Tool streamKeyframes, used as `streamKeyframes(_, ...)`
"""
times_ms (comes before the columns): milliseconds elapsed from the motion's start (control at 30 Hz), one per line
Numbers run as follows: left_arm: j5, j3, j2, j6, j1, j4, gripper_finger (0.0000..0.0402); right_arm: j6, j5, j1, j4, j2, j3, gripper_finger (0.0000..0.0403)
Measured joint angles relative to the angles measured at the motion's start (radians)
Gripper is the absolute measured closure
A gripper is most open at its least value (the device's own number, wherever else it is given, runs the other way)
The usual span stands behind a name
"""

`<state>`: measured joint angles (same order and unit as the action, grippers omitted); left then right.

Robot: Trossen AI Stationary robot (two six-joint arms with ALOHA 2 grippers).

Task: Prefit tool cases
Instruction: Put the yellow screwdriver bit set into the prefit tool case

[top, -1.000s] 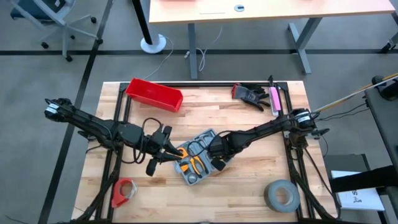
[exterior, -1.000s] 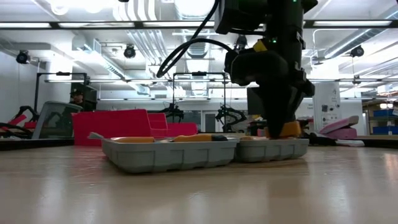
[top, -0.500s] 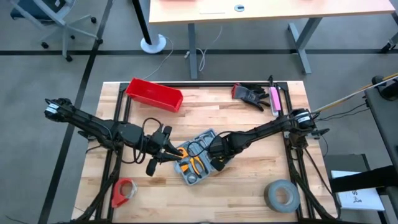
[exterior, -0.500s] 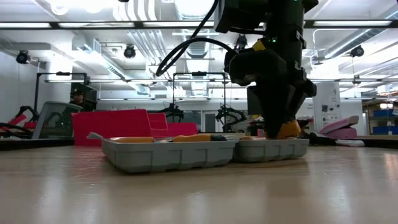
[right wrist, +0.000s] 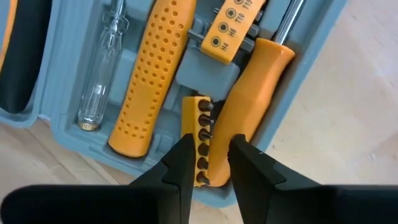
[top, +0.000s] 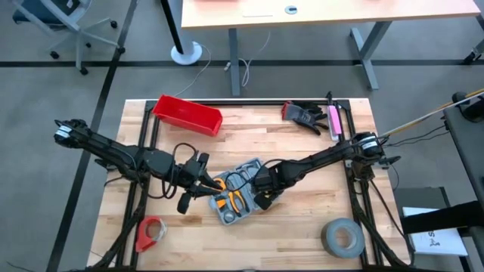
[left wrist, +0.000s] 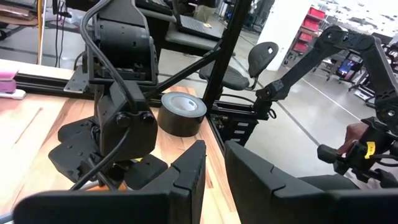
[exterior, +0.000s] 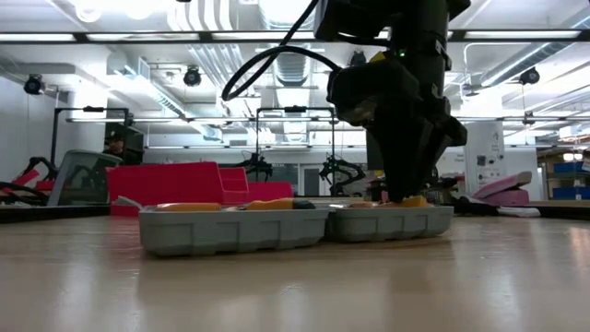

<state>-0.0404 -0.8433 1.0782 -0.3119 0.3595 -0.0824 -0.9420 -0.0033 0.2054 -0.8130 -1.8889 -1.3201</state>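
The grey tool case lies open and flat on the table's middle, with orange-handled tools in its recesses. My right gripper points down into the case's right half. Its fingers stand a little apart over an orange bit holder, which lies beside an orange screwdriver handle. My left gripper hovers level above the case's left corner. It is open by a narrow gap with nothing between its fingers. My right gripper comes from above, pointing down, with its fingertips over the near end of the bit holder, which lies in the case. One finger hides the strip's edge. I cannot tell whether the fingers touch it.
A red bin stands at the far left and black gloves with a pink tool at the far right. A grey tape roll lies at the near right and a red one at the near left.
The case has slid a little toward the table's left. The orange piece at my right gripper's fingertips stood tilted above the case's rim. It now sits lower, about level with the rim.
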Motion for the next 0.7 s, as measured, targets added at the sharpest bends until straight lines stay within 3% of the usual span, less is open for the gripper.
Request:
streamKeyframes(533,-0.001,0.0,0.0,0.0,0.0,-0.007,0.0335,0.039,-0.061,0.011,0.076,0.0,0.0,0.0344)
streamKeyframes(700,-0.061,-0.001,0.0,-0.005,0.0,-0.026,0.0335,0.048,-0.102,0.017,0.113,0.0,0.0,0.0335)
